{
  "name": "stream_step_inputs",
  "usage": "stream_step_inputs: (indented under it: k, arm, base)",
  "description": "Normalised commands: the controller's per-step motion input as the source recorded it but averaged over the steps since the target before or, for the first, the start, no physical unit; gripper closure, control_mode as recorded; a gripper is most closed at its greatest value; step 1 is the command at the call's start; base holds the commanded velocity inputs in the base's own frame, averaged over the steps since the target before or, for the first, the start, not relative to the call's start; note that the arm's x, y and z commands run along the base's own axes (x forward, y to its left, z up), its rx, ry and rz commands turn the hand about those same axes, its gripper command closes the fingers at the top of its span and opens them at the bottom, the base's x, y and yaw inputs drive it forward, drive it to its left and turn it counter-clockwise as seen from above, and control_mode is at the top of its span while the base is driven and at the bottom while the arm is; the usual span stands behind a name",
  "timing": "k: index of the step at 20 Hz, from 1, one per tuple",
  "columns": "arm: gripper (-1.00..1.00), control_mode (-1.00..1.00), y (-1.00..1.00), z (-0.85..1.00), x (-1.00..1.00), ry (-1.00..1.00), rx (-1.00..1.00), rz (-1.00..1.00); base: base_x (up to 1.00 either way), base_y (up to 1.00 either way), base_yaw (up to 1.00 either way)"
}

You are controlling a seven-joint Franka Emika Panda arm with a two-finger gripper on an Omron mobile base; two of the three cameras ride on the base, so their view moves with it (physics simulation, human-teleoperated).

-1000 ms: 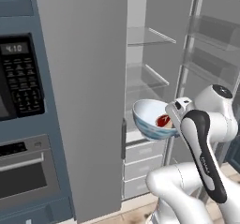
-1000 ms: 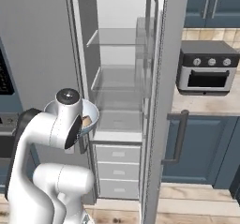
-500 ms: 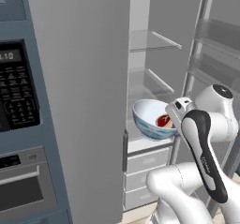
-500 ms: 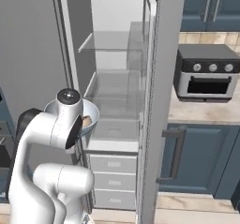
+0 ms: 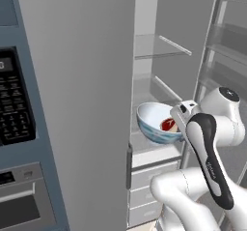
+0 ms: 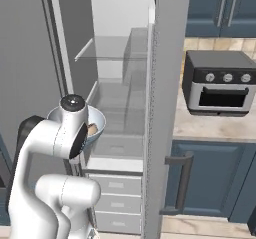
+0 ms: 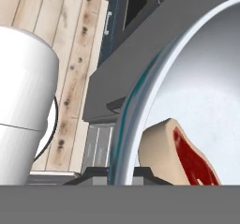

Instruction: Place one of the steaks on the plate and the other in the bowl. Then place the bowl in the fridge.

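1. Right now my gripper [image 5: 177,115] is clamped on the rim of the bowl [image 5: 155,123], one finger inside the wall and one outside, as the hand view shows with the rim [image 7: 123,138] running up between my tips.
2. Inside the bowl lies a steak [image 5: 168,124], red on its face with a tan edge; in the hand view it [image 7: 180,160] rests against the inner wall just beside the rim I pinch.
3. I hold the bowl in the air in front of the fridge [image 5: 82,80], at its open compartment, roughly level with the lower shelf [image 6: 120,114] and just outside the opening.
4. From the right base view the bowl [image 6: 98,124] peeks out behind my white arm [image 6: 59,139], still on the near side of that shelf.
5. Relative to the fridge, one door is closed at the left of the opening; the other door [image 6: 167,83] stands swung open on its right.
6. Above the bowl, inside the fridge, sits a glass shelf [image 5: 157,45]; below the bowl are drawers [image 6: 114,193].
7. Beyond the open fridge door a toaster oven [image 6: 222,83] stands on a counter.
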Motion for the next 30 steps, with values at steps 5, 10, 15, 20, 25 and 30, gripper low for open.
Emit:
stream_step_inputs:
  k: [5, 10, 15, 20, 25, 30]
  arm:
    - [1.0, 1.0, 0.0, 0.0, 0.0, 0.0, 0.0, 0.0]
    - [1.0, 1.0, 0.0, 0.0, 0.0, 0.0, 0.0, 0.0]
    - [1.0, 1.0, 0.0, 0.0, 0.0, 0.0, 0.0, 0.0]
    - [1.0, 1.0, 0.0, 0.0, 0.0, 0.0, 0.0, 0.0]
    - [1.0, 1.0, 0.0, 0.0, 0.0, 0.0, 0.0, 0.0]
    - [1.0, -1.0, 0.0, 0.0, 0.47, 0.02, -0.04, 0.0]
  base:
    - [0.43, -0.21, 0.02]
    - [0.43, -0.26, 0.03]
    - [0.4, -0.36, 0.04]
    - [0.36, -0.36, 0.03]
    - [0.39, -0.3, 0.02]
    - [0.09, 0.0, 0.0]
